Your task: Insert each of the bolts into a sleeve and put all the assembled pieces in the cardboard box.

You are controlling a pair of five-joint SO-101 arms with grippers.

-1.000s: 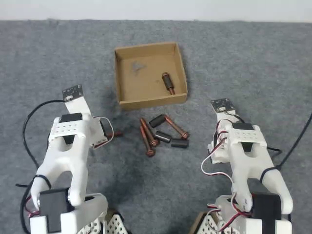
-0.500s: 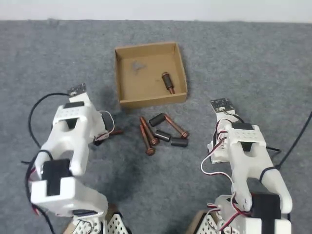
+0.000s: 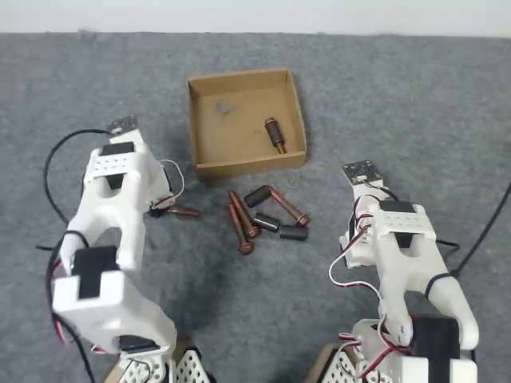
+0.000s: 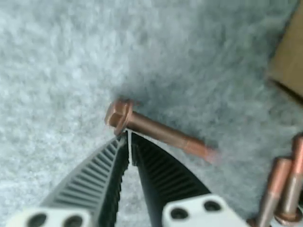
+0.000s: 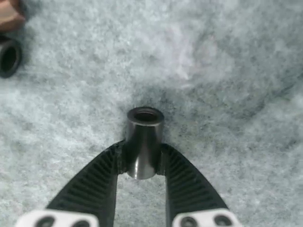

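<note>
My left gripper (image 4: 128, 138) is shut, its tips beside a copper bolt (image 4: 161, 135) just under the head; the shaft sticks out sideways. In the high view this bolt (image 3: 184, 212) pokes out from the left arm (image 3: 120, 183), left of the pile. My right gripper (image 5: 142, 154) is shut on a black sleeve (image 5: 144, 142), held upright with its bore showing, on the carpet. The cardboard box (image 3: 209, 132) holds one assembled piece (image 3: 275, 134). In front of the box lie three loose bolts (image 3: 242, 223) and three sleeves (image 3: 266, 223).
Grey carpet covers the table. The right arm (image 3: 399, 239) stands right of the pile. In the right wrist view, another sleeve (image 5: 8, 56) and a bolt head (image 5: 9, 14) lie off to one side. More bolts (image 4: 279, 189) show at the left wrist view's edge.
The left arm has swung farther from the front edge. The right arm has kept still.
</note>
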